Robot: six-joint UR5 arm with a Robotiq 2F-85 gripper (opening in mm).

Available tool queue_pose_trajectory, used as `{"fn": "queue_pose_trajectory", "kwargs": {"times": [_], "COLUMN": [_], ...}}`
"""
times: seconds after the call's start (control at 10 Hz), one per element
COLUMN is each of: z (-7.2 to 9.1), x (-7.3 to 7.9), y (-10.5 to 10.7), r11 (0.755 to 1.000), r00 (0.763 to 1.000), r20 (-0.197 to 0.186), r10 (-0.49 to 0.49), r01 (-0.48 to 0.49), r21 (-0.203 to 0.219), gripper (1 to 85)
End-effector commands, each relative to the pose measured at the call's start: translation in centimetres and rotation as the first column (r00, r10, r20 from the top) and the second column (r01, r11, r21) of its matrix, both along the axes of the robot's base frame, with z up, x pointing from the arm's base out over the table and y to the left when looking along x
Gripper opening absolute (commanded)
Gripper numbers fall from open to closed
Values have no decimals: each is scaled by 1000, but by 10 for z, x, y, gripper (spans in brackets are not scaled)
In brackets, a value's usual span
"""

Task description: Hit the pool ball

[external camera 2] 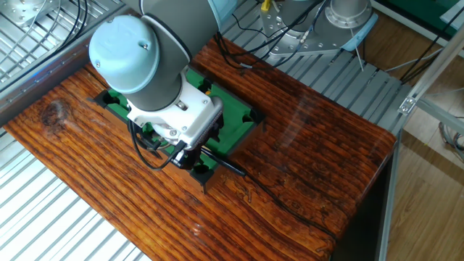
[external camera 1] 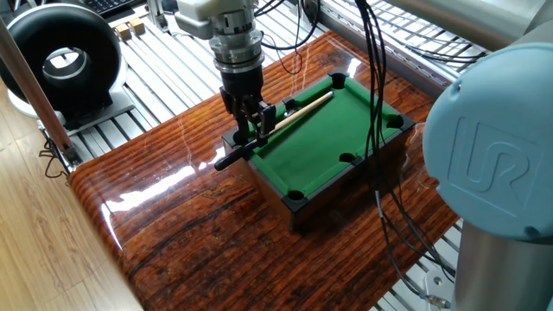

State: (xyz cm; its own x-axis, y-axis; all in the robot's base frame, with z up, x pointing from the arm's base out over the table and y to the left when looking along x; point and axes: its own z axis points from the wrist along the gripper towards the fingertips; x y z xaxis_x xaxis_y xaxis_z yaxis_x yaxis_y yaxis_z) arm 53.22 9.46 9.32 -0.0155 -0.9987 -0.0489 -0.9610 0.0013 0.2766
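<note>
The gripper (external camera 1: 257,128) stands over the near-left corner of the small pool table (external camera 1: 380,138), fingers pointing down and opening around the cue (external camera 1: 294,112) close to its black butt. That butt pokes out past the table's corner over the wooden board (external camera 1: 173,225), and the pale shaft runs from the fingers along the table's far long rail, low over the green felt, toward the far corner pocket.

As for the ball (external camera 1: 291,104), I can only make out a small reddish speck beside the shaft, against that same far rail, roughly midway between the gripper and the far corner. I would not swear to it, it is so small. It seems to lie alongside the stick, not ahead of the tip, so I judge the strike is already made: the cue is being let go and lined along the rail, and the push into the ball is done.

From the other fixed view the arm's big grey-blue joint (external camera 2: 130,51) and wrist cover most of the table; only the green corners, a pocket or two, a small orange ball at a side pocket and the black butt sticking out show. The fingertips are hidden there. Whether the tip touches the felt I cannot tell
</note>
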Motion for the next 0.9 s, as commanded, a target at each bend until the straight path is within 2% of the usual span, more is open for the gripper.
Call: {"fn": "queue_pose_trajectory", "kwargs": {"times": [0.0, 0.1, 0.3, 0.5, 0.6, 0.7, 0.8], "z": [16, 20, 23, 26, 28, 32, 35], "x": [-19, -25, -22, -15, -10, -11, -16], "y": [4, -1, -7, -12, -18, -15, -8], "r11": [999, 997, 996, 994, 990, 984, 974], "r00": [998, 997, 998, 997, 994, 986, 974], "r20": [-38, -40, 1, 55, 97, 123, 128], "r10": [-45, -69, -63, -56, -57, -114, -186], "r01": [45, 68, 63, 61, 68, 130, 200], "r21": [1, -28, -57, -89, -121, -126, -107], "gripper": [590, 607, 707, 707, 707, 690, 657]}}
